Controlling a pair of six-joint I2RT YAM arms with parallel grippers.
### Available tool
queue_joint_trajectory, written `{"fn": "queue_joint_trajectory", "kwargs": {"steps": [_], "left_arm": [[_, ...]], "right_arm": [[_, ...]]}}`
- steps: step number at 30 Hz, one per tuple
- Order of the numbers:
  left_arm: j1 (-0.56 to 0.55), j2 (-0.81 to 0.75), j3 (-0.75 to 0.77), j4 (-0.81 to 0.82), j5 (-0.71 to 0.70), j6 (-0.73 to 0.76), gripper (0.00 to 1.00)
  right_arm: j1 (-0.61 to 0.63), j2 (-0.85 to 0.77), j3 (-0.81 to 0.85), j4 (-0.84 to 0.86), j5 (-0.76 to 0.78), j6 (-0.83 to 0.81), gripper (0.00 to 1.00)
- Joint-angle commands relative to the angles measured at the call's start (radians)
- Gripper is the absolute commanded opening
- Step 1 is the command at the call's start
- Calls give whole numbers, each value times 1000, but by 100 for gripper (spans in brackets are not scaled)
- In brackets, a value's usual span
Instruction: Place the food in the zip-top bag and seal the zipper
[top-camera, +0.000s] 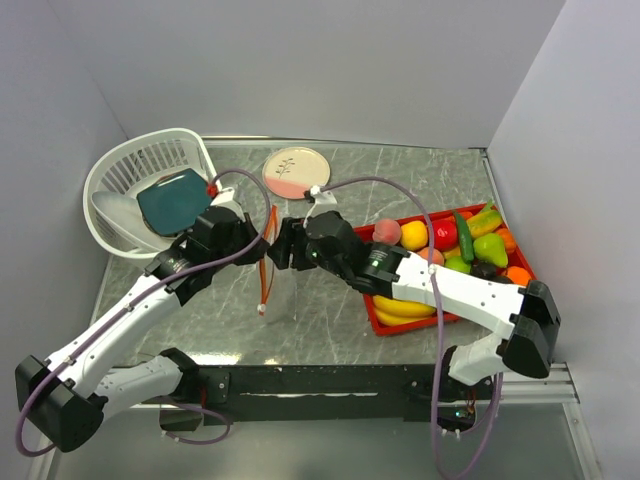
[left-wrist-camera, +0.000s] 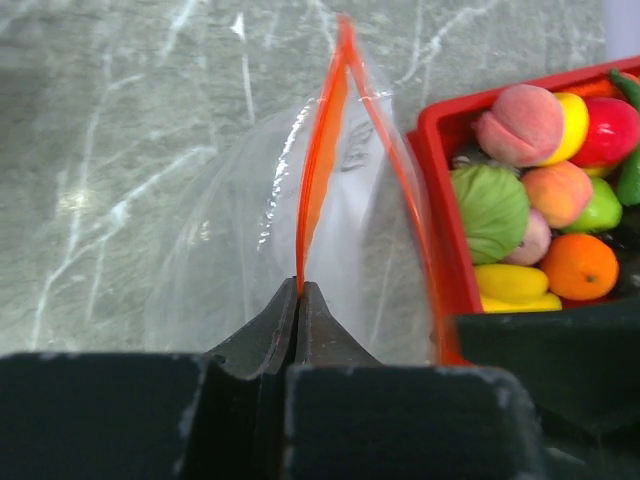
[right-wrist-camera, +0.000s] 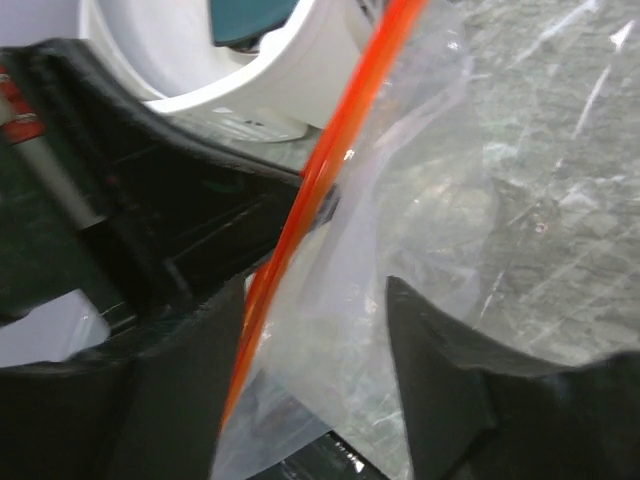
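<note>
The clear zip-top bag (top-camera: 283, 292) hangs over the table between my two grippers, its orange-red zipper (top-camera: 266, 268) running down its left edge. My left gripper (left-wrist-camera: 300, 292) is shut on the zipper strip (left-wrist-camera: 318, 170), and the bag (left-wrist-camera: 240, 240) spreads out beyond it. In the top view the left gripper (top-camera: 258, 238) is close to the right gripper (top-camera: 283, 245). My right gripper (right-wrist-camera: 315, 340) is open, with the zipper (right-wrist-camera: 322, 180) and the bag's film (right-wrist-camera: 410, 220) lying between its fingers. The food (top-camera: 455, 250) fills the red tray (top-camera: 400, 325) to the right, and also shows in the left wrist view (left-wrist-camera: 520, 180).
A white lattice basket (top-camera: 125, 175) holding a teal dish (top-camera: 178, 200) stands at the back left. A pink and white plate (top-camera: 296, 172) lies at the back middle. Grey walls close the table's left, back and right sides.
</note>
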Motion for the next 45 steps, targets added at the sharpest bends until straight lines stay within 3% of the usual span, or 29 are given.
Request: {"fn": "queue_joint_trajectory", "kwargs": {"steps": [1, 6, 11, 14, 20, 24, 29, 32, 34, 39, 45], "left_arm": [[-4, -38, 70, -80, -101, 22, 1], [-4, -75, 162, -198, -209, 71, 1], [-4, -98, 156, -217, -209, 73, 1], [-4, -76, 139, -188, -163, 70, 1], [-4, -4, 47, -20, -44, 19, 1], [-6, 28, 13, 84, -20, -28, 1], [-9, 74, -7, 197, -2, -62, 1], [-9, 96, -30, 265, 12, -88, 1], [-9, 112, -41, 293, 24, -104, 1], [-11, 137, -50, 345, 46, -123, 1], [-14, 132, -59, 360, 61, -133, 1]], "right_arm": [[-40, 39, 47, -82, 65, -8, 50], [-124, 70, -3, -147, 78, -36, 14], [-159, 98, -32, -192, 166, -50, 9], [-155, 113, -21, -195, 129, -64, 9], [-126, 118, 11, -181, 104, -77, 26], [-120, 87, 8, -178, 114, -77, 46], [-120, -5, -6, -205, 150, -68, 57], [-133, -91, -30, -227, 195, -47, 73], [-150, -161, -52, -253, 213, -27, 75], [-299, -289, -179, -291, 233, 38, 88], [-561, -312, -285, -215, 125, 16, 93]]}}
